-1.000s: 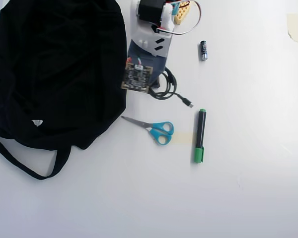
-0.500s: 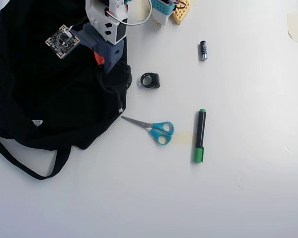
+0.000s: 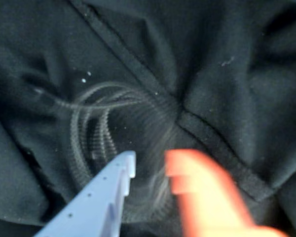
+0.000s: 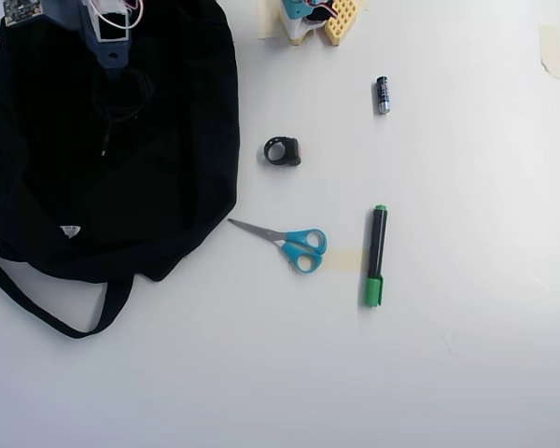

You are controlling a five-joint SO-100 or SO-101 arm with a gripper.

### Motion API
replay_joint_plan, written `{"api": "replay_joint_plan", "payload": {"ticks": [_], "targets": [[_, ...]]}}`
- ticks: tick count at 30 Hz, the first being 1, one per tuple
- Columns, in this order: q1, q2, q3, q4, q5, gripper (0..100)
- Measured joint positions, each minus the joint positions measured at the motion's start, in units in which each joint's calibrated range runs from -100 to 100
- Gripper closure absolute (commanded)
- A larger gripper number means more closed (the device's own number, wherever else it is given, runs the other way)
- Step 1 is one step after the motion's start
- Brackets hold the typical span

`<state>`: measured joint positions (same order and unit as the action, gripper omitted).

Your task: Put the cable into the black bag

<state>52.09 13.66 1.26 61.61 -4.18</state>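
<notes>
White table (image 4: 448, 373); black bag (image 4: 168, 121) holds blurred coiled cable (image 3: 96, 126); jaws spread, gripping nothing.

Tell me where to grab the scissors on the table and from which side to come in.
Grip the scissors at the neck, where the blades meet the blue handles, coming straight down from above. In the overhead view they lie flat on the table, tip pointing left toward the bag. That neck looks narrow enough for the jaws to straddle, set across the scissors' length; the handle loops are wider, the blades thin and slippery.

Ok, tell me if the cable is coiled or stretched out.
Coiled: the cable lies in blurred loops on the bag, by the parted fingers.
</notes>
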Motion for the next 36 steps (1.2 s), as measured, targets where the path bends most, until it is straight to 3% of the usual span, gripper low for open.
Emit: {"api": "replay_joint_plan", "payload": {"ticks": [7, 14, 17, 19, 28, 36], "targets": [[-1.5, -11.0, -0.1, 6.6, 0.0, 74], [-28.0, -24.0, -0.1, 11.9, -1.9, 75], [-38.6, -29.2, -0.1, 15.5, -2.8, 98], [-43.6, -32.1, -0.1, 17.3, -3.0, 97], [-49.3, -39.5, 1.7, 31.6, -2.9, 97], [-53.9, -53.1, 15.8, 33.0, -2.9, 97]]}}
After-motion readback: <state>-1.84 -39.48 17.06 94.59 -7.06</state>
